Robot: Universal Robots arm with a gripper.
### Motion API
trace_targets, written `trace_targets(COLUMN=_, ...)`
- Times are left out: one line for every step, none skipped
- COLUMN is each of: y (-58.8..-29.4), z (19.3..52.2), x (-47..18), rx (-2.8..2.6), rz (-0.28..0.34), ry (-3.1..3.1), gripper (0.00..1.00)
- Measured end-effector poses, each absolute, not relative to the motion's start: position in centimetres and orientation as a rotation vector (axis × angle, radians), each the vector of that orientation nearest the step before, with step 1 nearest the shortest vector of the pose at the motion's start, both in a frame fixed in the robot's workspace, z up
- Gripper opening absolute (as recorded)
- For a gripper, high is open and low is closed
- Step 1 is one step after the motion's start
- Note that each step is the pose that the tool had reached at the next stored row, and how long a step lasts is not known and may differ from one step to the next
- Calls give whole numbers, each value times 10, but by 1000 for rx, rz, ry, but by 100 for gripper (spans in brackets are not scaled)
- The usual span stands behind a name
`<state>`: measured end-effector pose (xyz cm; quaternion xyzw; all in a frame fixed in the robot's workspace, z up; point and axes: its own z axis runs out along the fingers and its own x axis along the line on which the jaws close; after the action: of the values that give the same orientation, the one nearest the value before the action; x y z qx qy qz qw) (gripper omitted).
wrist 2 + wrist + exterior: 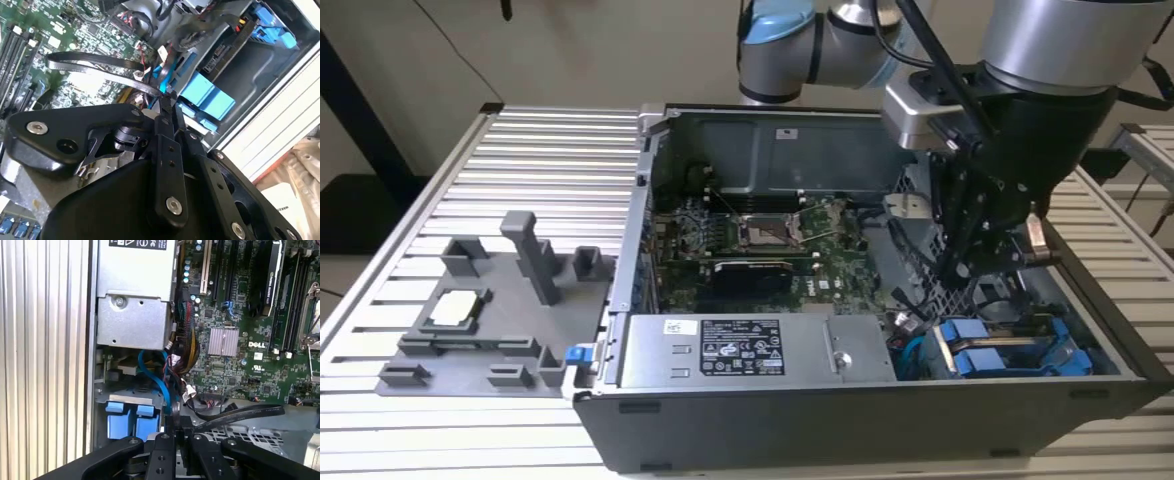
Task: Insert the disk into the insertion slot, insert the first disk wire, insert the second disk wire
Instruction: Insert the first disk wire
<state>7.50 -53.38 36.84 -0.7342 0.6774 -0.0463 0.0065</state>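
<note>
LIVE | hand (173, 426) hangs low in the case, fingers pinched together on the plug end of the flat black disk wire (240, 412) | disk (131, 422), blue caddy showing, sits in the insertion slot (112, 397) just beside | wire looks light and floppy, its plug small and fragile; best held at the plug body, not the ribbon | white label on the grey power-supply box (854, 350), print left unread

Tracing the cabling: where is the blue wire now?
In the first wrist view the blue wire runs from beside the grey power-supply box down close by the end effector, which grips the black wire instead.
</note>
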Motion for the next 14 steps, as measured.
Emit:
trace_targets(y=-537, z=368, x=76, rx=-2298, rz=-143, ry=2120, gripper=16)
trace_targets(y=-540, z=368, x=77, rx=-2298, rz=-140, ry=2120, gripper=16)
trace_targets(y=-542, z=368, x=78, rx=-2298, rz=-136, ry=2121, gripper=16)
trace_targets(y=-544, z=368, x=79, rx=-2299, rz=-132, ry=2121, gripper=16)
trace_targets(y=-546, z=368, x=80, rx=-2299, rz=-128, ry=2121, gripper=16)
trace_targets(y=-548, z=368, x=81, rx=-2300, rz=-125, ry=2122, gripper=16)
trace_targets(y=-550, z=368, x=83, rx=-2300, rz=-121, ry=2122, gripper=16)
trace_targets(y=-551, z=368, x=85, rx=-2300, rz=-117, ry=2122, gripper=16)
trace_targets(y=-553, z=368, x=86, rx=-2301, rz=-114, ry=2123, gripper=16)
trace_targets(y=-554, z=368, x=88, rx=-2301, rz=-110, ry=2123, gripper=16)
trace_targets(y=-556, z=368, x=90, rx=-2301, rz=-106, ry=2123, gripper=16)
trace_targets(y=-557, z=368, x=91, rx=-2302, rz=-103, ry=2124, gripper=16)
trace_targets(y=-559, z=368, x=93, rx=-2303, rz=-99, ry=2124, gripper=16)
trace_targets(y=-560, z=368, x=95, rx=-2303, rz=-96, ry=2125, gripper=16)
